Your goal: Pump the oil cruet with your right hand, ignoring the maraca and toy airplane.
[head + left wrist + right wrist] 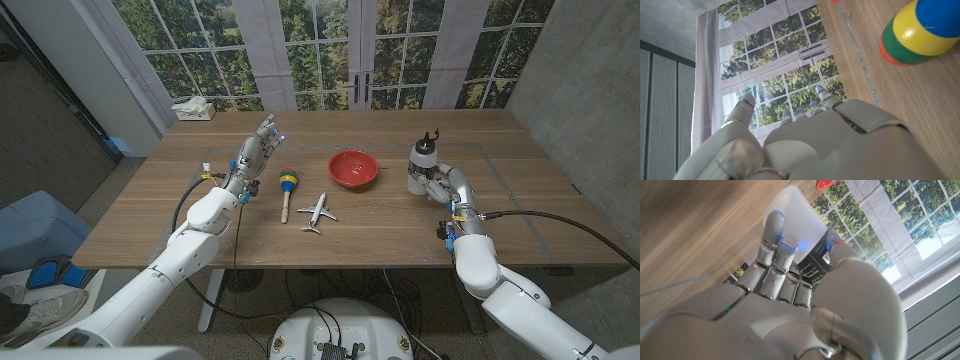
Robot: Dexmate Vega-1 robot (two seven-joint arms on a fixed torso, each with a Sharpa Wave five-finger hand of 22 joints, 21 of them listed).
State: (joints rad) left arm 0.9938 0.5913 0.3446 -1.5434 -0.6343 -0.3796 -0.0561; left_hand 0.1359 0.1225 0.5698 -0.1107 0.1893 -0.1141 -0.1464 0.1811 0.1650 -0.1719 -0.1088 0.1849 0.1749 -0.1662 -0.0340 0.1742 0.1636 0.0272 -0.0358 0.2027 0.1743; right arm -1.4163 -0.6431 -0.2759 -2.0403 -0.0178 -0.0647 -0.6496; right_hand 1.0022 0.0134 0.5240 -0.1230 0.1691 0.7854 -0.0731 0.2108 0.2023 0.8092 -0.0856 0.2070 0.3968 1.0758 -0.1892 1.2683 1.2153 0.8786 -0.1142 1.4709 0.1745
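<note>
At the table's (380,225) right side, the right robot hand (432,180) grasps the oil cruet (422,165) and holds it upright in the air beside the red bowl (353,168); whether any pumping is about to begin or underway, cannot tell. Left robot hand (255,152) hangs released near the maraca (287,190), toy airplane (318,212) untouched.

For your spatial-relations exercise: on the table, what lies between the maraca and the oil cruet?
In the head view, the toy airplane and the red bowl lie between the maraca and the cruet, which the right hand touches.
</note>
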